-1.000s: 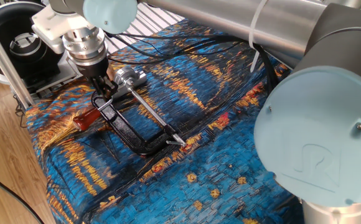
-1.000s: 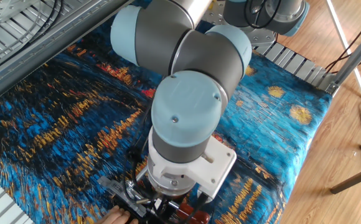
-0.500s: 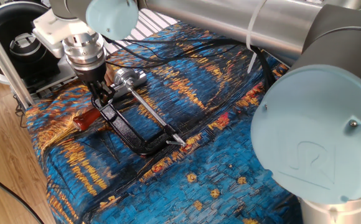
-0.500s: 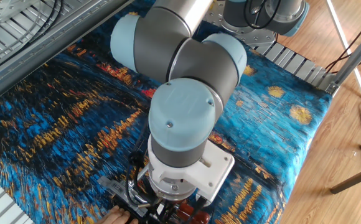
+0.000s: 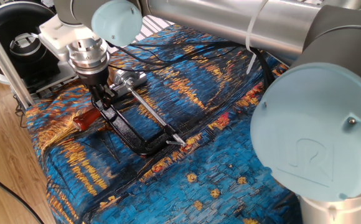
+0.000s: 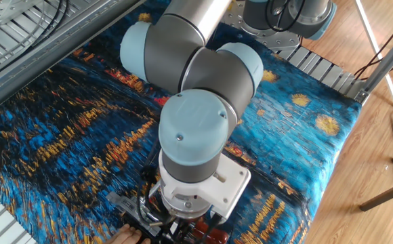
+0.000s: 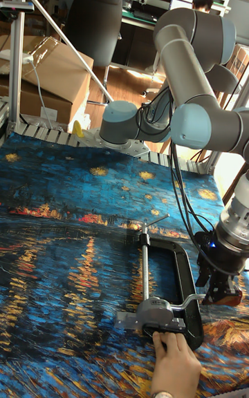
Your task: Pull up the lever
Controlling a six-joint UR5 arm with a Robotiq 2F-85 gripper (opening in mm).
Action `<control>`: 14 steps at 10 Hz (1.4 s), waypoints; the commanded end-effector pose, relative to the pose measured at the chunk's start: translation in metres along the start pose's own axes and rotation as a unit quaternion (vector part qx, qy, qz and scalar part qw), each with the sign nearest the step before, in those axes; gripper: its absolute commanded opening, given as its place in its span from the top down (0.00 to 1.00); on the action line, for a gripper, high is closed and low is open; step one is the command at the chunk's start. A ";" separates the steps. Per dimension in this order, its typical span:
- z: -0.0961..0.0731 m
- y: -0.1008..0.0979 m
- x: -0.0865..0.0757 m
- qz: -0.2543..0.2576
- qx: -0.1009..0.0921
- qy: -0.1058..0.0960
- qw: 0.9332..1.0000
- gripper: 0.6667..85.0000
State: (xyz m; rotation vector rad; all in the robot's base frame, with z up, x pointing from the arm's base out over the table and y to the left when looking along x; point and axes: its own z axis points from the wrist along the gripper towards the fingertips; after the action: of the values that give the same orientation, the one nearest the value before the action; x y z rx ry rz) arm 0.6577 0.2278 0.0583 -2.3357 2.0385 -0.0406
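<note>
Your desk (image 5: pixel 230 162) is covered edge to edge by a blue and orange painted-night cloth (image 7: pixel 62 232), and the grey UR5 arm (image 6: pixel 196 74) reaches across it with its big pale-blue joint caps filling much of both fixed views. On the cloth, directly under and beside your hand, lies the clamp: its black C-shaped frame (image 5: pixel 127 134) curves away from the hand toward the middle of the desk, and the long thin silver rod (image 5: pixel 152 113) runs beside the frame from a silver block (image 5: pixel 127 78) that sits just next to the hand. In the tall view you can see a person's hand (image 7: pixel 176 365) resting on the clamp's grey trigger body (image 7: pixel 155 315), on the side of the frame away from your hand. Your hand (image 5: pixel 101 94) points straight down at the end of the frame nearest the cloth's edge, its dark fingers (image 7: pixel 214 270) low over the clamp and touching or nearly touching it. The lever (image 5: pixel 88 118), with its red-orange sleeve, is up off the cloth at the hand's fingers, sticking out from the frame toward the desk's edge; in the tall view the sleeve shows right below the fingertips. The fingers stand partly open, but you cannot tell from these views whether they grip anything.
</note>
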 end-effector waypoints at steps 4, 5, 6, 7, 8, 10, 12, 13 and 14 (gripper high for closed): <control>-0.010 0.007 -0.022 0.010 -0.006 -0.032 0.999 0.47; -0.011 0.004 -0.025 0.014 -0.003 -0.035 0.999 0.47; -0.013 0.001 -0.026 0.021 0.000 -0.035 0.999 0.46; -0.013 -0.004 -0.027 0.026 0.007 -0.033 0.999 0.45; -0.014 -0.009 -0.026 0.028 0.012 -0.032 0.999 0.43; -0.005 -0.007 -0.038 0.033 0.001 -0.055 0.998 0.32; -0.001 -0.002 -0.043 0.048 -0.006 -0.054 0.997 0.31; -0.007 0.001 -0.043 0.055 -0.011 -0.050 0.997 0.31; -0.015 0.004 -0.043 0.062 -0.015 -0.043 0.997 0.32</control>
State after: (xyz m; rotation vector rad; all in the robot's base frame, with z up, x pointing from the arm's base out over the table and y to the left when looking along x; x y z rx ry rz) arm 0.6529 0.2649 0.0652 -2.2139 2.1024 0.0707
